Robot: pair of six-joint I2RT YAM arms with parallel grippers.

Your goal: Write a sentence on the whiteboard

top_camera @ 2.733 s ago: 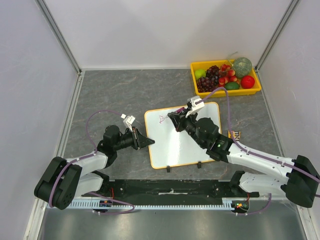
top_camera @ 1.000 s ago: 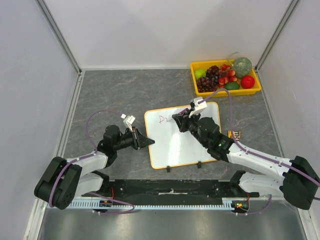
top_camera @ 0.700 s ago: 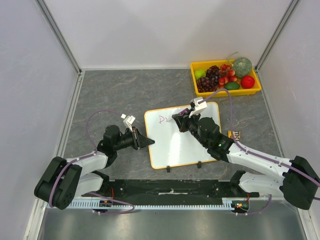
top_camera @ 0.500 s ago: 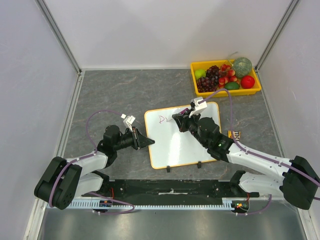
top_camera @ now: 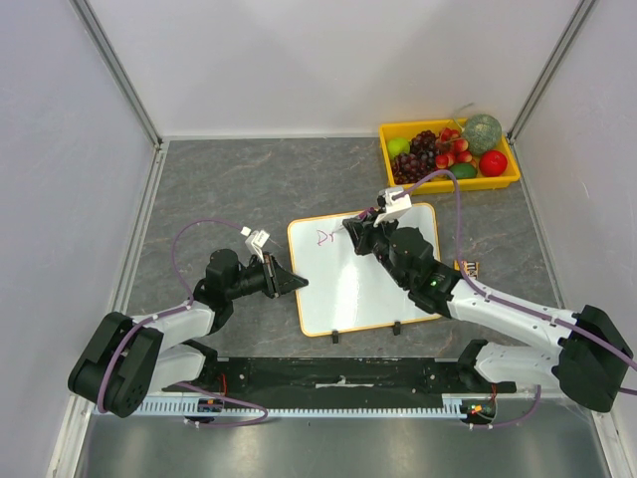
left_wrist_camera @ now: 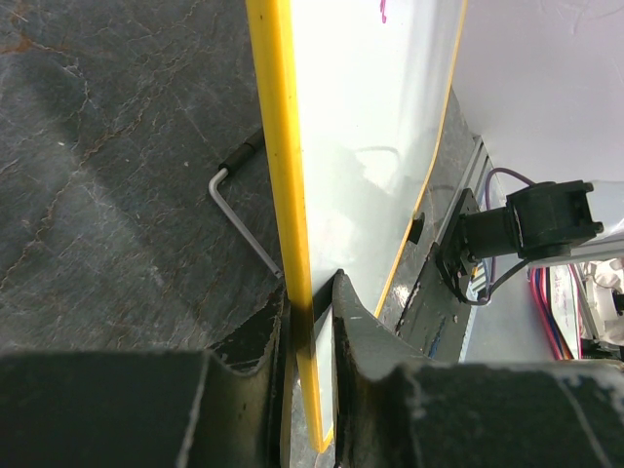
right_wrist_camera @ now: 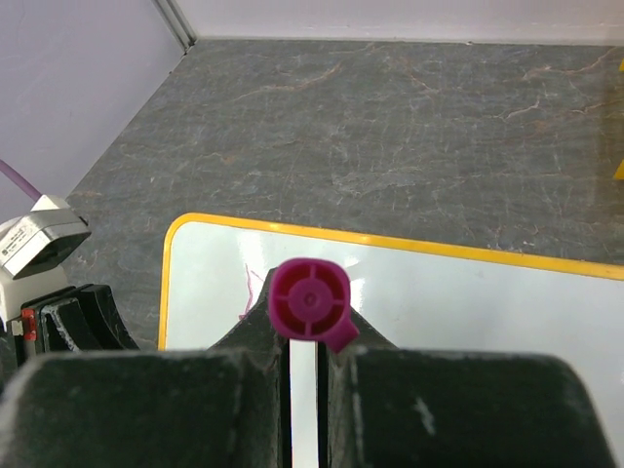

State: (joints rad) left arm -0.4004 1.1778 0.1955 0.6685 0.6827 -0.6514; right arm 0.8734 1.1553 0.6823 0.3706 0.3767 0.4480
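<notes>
The whiteboard (top_camera: pixel 373 284), white with a thin orange frame, lies in the middle of the table and carries a few magenta strokes (top_camera: pixel 324 237) near its far left corner. My left gripper (top_camera: pixel 296 283) is shut on the board's left edge; in the left wrist view the frame (left_wrist_camera: pixel 285 195) runs between the jaws. My right gripper (top_camera: pixel 350 230) is shut on a magenta marker (right_wrist_camera: pixel 310 302), held at a slant over the board's far left part (right_wrist_camera: pixel 468 302). I cannot see whether its tip touches the board.
A yellow tray (top_camera: pixel 448 183) of fruit stands at the back right. A small dark object (top_camera: pixel 468 267) lies just right of the board. A bent metal rod (left_wrist_camera: pixel 239 219) is under the board. Grey walls close in three sides.
My right gripper with the marker has moved along the board's far edge, and the magenta strokes have grown from one mark to a few. The left arm and board have not moved.
</notes>
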